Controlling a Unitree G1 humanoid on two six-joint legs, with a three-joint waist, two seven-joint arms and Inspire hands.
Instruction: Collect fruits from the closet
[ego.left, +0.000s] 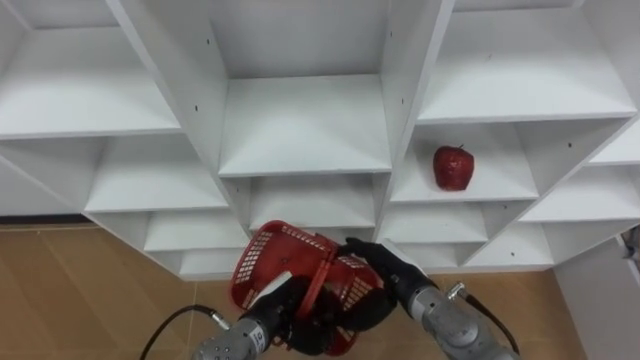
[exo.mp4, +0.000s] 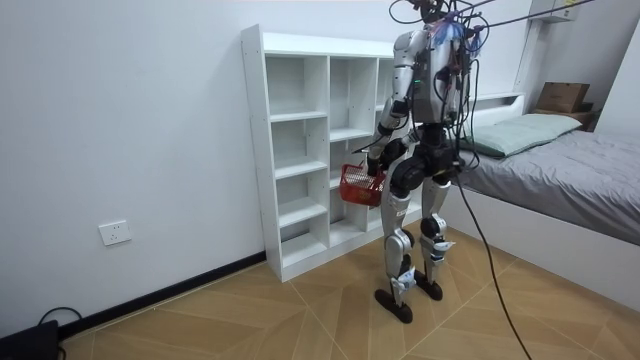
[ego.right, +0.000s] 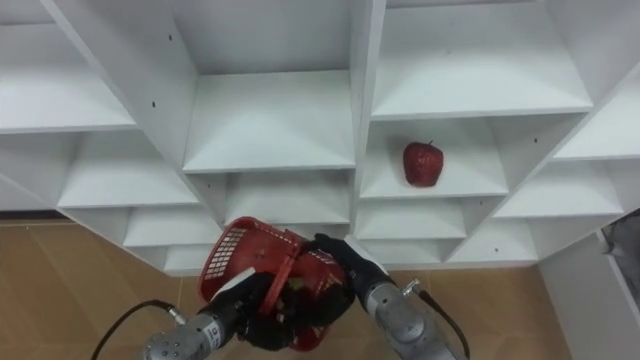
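The robot stands upright on a wooden floor (exo.mp4: 250, 320), close up to a white closet (ego.left: 305, 125) of open compartments, facing it. From the eye views, a red apple (ego.left: 453, 167) sits alone on a shelf in the column just right of the middle one, stem up, near the middle of its shelf and clear of the side walls.

Below it and to its left, well apart from it, a red mesh basket (ego.left: 262, 262) is held in front of the lower shelves, tipped so its open side faces up toward the robot's eyes. Both hands are on it. The left hand (ego.left: 285, 305) comes up from the lower left with dark fingers wrapped around the basket by its handle. The right hand (ego.left: 385, 268) reaches in from the lower right, its fingers spread open against the basket on that side. What lies inside the basket cannot be made out.

The room view adds the setting. The basket hangs at about hip height between the robot and the closet, and a bed (exo.mp4: 580, 170) with grey bedding stands at the room view's right.
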